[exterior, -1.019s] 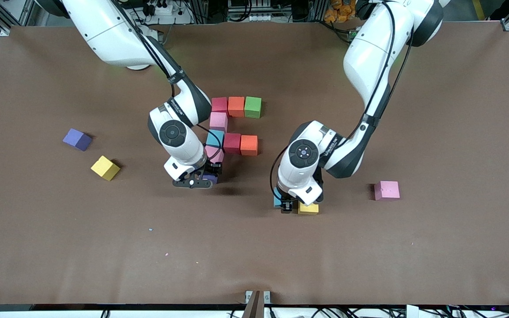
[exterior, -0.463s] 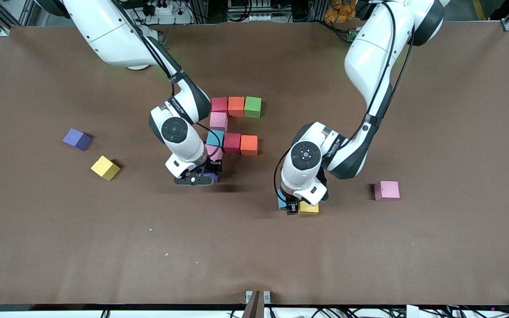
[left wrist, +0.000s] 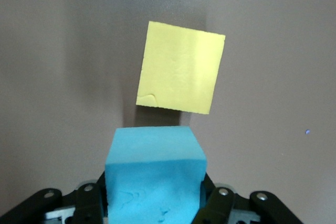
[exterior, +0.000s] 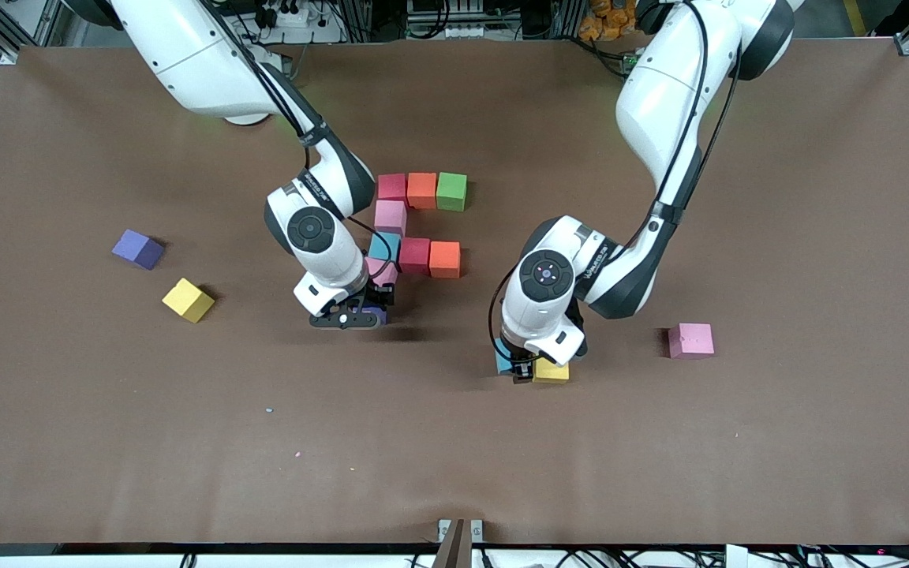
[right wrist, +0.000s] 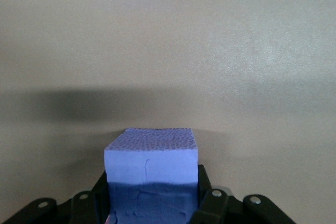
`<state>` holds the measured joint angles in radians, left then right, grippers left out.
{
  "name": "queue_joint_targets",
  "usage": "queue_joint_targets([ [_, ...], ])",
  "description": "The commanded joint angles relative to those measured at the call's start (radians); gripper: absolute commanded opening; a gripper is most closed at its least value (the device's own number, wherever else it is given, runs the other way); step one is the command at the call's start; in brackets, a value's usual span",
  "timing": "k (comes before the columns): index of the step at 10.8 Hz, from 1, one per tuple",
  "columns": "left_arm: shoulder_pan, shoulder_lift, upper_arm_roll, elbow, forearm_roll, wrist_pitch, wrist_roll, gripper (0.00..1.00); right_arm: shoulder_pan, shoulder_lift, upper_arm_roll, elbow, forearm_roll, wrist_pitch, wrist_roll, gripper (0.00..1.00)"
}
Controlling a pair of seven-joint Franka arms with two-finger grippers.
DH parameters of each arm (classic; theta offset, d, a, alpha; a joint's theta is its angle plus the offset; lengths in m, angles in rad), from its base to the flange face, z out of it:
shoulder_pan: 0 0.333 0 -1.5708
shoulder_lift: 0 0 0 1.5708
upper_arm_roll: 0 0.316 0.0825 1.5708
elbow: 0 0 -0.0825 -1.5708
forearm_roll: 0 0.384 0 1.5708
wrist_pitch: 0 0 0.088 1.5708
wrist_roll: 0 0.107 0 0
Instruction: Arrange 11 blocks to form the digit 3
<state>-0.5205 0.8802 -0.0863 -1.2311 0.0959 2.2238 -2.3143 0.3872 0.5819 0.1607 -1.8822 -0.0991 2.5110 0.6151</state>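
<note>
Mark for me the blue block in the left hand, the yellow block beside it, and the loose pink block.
blue block (left wrist: 155, 174), left wrist view, middle of its top face
yellow block beside it (left wrist: 181, 66), left wrist view, centre of its top face
loose pink block (exterior: 690, 340), front view, centre of its top face

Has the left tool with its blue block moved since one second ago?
Yes, slightly. The left tool, shut on the blue block, shifted toward the yellow block beside it, which stayed in place.

Brown table (exterior: 778, 442) — clustered blocks (exterior: 421, 225) mid-table, loose purple (exterior: 138, 249), yellow (exterior: 188, 300), pink (exterior: 690, 341) cubes.
</note>
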Motion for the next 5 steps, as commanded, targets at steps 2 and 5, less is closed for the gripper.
queue_joint_targets([
  [2, -0.013, -0.021, 0.016, -0.013, -0.021, -0.019, -0.013, 0.01, -0.022, -0.039, 0.028, -0.051, -0.022, 0.015, 0.023, 0.79],
  [5, -0.016, -0.021, 0.014, -0.011, -0.022, -0.019, -0.017, 0.01, -0.034, -0.051, 0.028, -0.048, -0.013, 0.003, 0.047, 1.00],
])
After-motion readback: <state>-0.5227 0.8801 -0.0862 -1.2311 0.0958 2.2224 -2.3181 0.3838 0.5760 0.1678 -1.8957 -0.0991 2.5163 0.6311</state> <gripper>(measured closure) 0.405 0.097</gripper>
